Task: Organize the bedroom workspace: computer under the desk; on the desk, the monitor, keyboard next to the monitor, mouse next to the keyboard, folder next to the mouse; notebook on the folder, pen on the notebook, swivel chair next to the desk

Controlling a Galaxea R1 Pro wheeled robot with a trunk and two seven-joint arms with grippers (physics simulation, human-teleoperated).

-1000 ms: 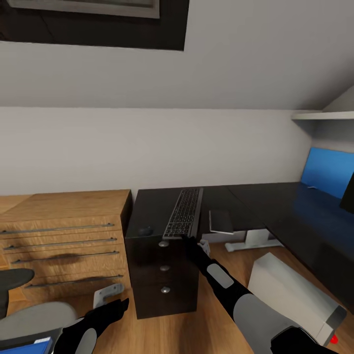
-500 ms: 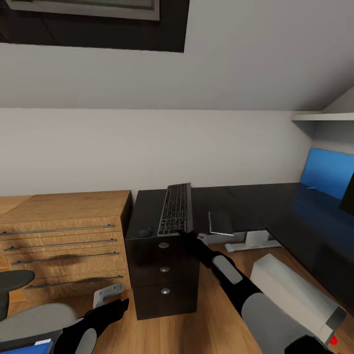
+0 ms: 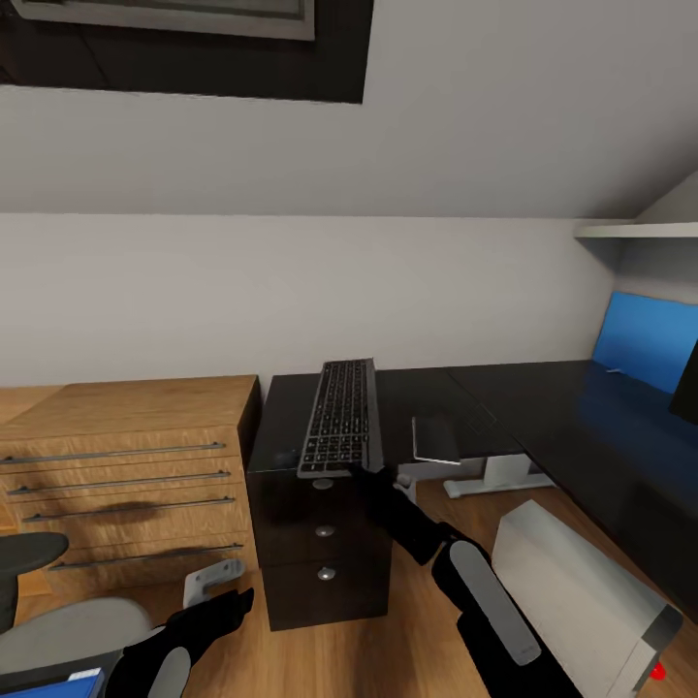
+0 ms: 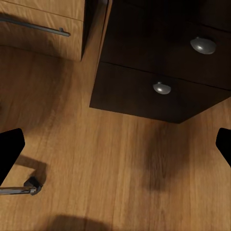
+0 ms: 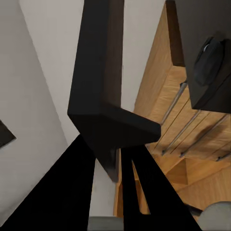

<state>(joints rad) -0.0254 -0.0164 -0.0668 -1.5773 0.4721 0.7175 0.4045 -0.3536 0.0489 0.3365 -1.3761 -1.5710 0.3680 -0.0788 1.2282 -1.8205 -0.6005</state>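
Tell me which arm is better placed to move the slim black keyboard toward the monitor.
Right. The right gripper already grips the slim black keyboard at its near end, tilted above the black desk; the left gripper hangs low, empty.

The monitor is cut by the head view's edge beyond the desk, as are the folder and chair at the lower left. The mouse sits just left of the keyboard's near end.
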